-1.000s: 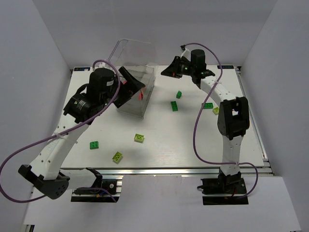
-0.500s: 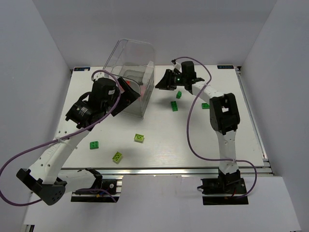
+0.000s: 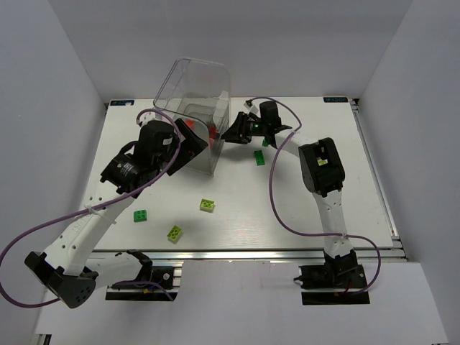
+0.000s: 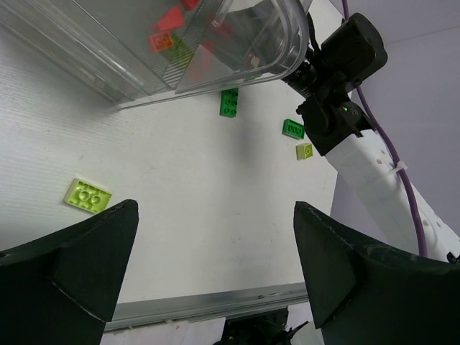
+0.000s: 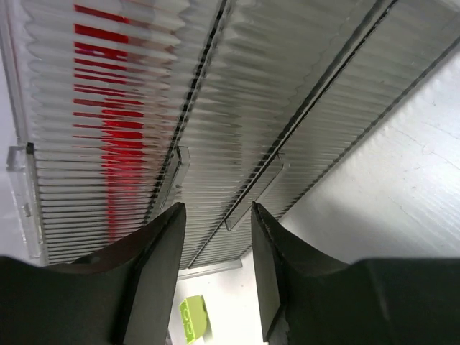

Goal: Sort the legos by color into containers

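- Left gripper [image 4: 215, 208] spread wide, nothing in it, hanging just beside the clear box [image 3: 192, 79].
- Right gripper [image 5: 217, 207] only narrowly parted, empty, nosed up to the ribbed drawer fronts [image 5: 302, 108] (really close).
- Red bricks [image 4: 162, 39] sit inside; green brick [image 3: 140, 215] and yellow-green brick [image 3: 208, 205] lie loose on the table [image 3: 287, 215].

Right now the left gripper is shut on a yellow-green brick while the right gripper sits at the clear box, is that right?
Not quite. The left gripper is open and holds nothing: the left wrist view shows its jaws wide apart, with the yellow-green brick lying loose on the table. The right gripper is indeed at the clear box.
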Robot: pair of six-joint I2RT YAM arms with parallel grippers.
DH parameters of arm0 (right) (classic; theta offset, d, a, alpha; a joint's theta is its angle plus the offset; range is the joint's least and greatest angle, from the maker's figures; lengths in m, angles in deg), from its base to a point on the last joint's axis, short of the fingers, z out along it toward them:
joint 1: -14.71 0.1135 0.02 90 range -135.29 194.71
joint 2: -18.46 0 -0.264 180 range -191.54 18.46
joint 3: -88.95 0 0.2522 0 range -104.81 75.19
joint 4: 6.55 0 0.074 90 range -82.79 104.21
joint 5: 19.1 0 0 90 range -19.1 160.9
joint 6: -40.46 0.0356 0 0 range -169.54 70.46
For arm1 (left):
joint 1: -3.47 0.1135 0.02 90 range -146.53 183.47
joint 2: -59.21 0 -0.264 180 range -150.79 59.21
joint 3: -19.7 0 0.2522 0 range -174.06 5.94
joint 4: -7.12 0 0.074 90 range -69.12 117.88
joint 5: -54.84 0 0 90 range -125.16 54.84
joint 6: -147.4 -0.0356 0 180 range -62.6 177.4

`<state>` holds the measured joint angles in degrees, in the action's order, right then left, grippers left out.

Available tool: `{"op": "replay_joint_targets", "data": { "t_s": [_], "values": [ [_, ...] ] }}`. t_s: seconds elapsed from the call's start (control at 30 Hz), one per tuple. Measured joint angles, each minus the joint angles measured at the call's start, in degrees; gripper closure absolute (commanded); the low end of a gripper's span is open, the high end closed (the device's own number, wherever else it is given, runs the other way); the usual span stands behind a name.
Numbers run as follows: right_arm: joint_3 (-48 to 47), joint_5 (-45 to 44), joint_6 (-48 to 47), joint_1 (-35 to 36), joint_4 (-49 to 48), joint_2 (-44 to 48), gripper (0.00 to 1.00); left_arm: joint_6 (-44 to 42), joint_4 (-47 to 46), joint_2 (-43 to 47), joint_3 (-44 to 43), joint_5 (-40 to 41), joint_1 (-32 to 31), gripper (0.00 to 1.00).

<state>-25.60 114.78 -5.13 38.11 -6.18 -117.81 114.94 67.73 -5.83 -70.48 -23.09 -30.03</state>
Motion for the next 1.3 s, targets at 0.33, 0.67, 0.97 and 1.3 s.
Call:
{"op": "replay_joint_targets", "data": {
  "t_s": [0.33, 0.67, 0.97, 1.3],
  "values": [
    [0.48, -3.80, -1.90, -0.92, 3.13, 0.83, 0.60, -0.04, -1.90, 0.02, 1.81, 0.44, 0.00, 0.02],
    [4.26, 1.44, 3.54, -1.55, -7.93, 2.54, 0.46, -0.07, -2.34, 0.92, 2.93, 0.68, 0.00, 0.02],
    [4.59, 4.55, 7.91, -1.25, -14.58, 2.51, 0.48, -0.04, -2.54, 2.89, 3.93, 0.81, 0.00, 0.02],
    [4.48, 4.59, 10.38, -0.33, -17.22, 1.62, 0.56, -0.04, -2.73, 2.82, 3.93, 0.81, 0.00, 0.03]
  ]
}}
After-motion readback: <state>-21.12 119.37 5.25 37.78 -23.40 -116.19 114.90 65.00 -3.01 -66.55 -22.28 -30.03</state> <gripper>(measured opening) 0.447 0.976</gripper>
